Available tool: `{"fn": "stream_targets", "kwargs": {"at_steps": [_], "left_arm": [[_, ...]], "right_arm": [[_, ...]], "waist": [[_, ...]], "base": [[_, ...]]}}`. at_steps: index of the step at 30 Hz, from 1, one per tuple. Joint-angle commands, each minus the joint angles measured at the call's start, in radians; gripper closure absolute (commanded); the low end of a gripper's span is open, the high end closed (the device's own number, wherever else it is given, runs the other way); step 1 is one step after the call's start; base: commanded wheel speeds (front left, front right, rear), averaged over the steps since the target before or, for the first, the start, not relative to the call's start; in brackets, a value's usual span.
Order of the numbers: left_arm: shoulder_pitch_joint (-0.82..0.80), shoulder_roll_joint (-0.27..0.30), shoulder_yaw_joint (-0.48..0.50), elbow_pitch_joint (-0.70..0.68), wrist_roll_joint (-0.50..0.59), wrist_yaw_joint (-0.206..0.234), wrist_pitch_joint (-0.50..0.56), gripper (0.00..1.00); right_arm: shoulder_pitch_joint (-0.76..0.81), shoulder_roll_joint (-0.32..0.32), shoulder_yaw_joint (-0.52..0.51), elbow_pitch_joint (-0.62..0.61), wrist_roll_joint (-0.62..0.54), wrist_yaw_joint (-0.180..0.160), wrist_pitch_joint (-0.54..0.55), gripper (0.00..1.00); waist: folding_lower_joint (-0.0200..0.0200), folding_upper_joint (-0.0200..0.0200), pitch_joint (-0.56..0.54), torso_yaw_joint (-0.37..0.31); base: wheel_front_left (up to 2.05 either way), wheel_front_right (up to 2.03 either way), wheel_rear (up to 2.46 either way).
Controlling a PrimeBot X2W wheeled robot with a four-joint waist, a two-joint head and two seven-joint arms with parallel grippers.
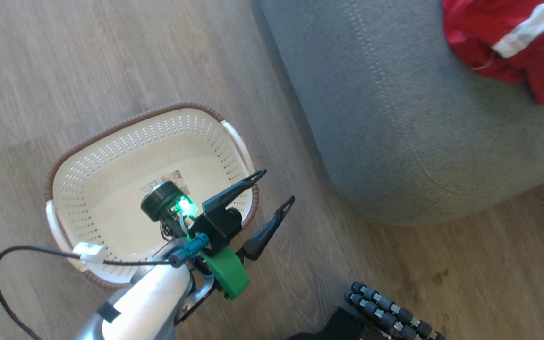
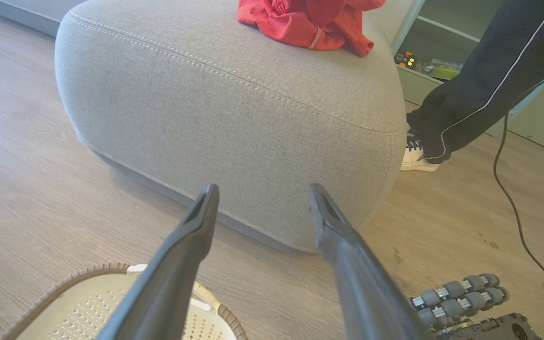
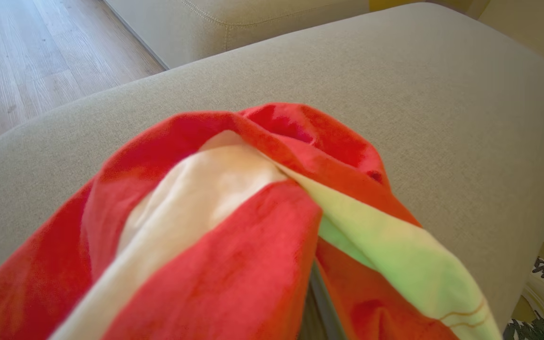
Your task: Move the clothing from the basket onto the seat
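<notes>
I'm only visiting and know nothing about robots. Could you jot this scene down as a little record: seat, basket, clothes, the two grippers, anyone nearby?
seat: large grey cushion with a pale stitched line
basket: on the wooden floor beside the seat, no clothing inside
clothing: red with white trim, lying on the seat
left gripper: open, holding nothing, above the basket's rim
right gripper: shut on the clothing, over the seat
person: a dark trouser leg and white shoe by the seat
</notes>
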Motion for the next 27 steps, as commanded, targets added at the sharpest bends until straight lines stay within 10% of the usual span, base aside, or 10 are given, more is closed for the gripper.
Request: {"fn": "stream_targets", "kwargs": {"at_steps": [1,15,22,25,27], "left_arm": [[-0.029,0.006,0.03,-0.035,-0.005,-0.001,-0.005,0.0],[-0.037,0.005,0.039,-0.037,-0.004,-0.001,-0.005,0.0],[-0.038,-0.002,0.04,-0.036,-0.005,-0.001,-0.005,0.0],[-0.035,-0.007,0.04,-0.033,-0.008,-0.001,-0.005,0.0],[-0.032,-0.009,0.041,-0.032,-0.008,-0.001,-0.005,0.0]], "right_arm": [[-0.037,-0.035,-0.024,-0.032,-0.025,0.007,-0.015,1.0],[-0.091,0.006,-0.253,-0.115,-0.259,0.007,-0.082,1.0],[-0.061,0.034,-0.319,-0.068,-0.361,0.007,0.076,1.0],[-0.06,0.042,-0.318,-0.043,-0.389,0.007,0.153,0.0],[-0.06,0.042,-0.318,-0.038,-0.393,0.007,0.17,0.0]], "waist": [[-0.0001,0.0,0.014,0.018],[-0.0001,0.0,0.036,0.052],[-0.0001,0.0,0.035,0.051],[-0.0001,0.0,0.023,0.051],[-0.0001,0.0,0.017,0.051]], "base": [[0.0,0.0,0.0],[0.0,0.0,0.0],[0.0,0.0,0.0],[0.0,0.0,0.0],[0.0,0.0,0.0]]}}
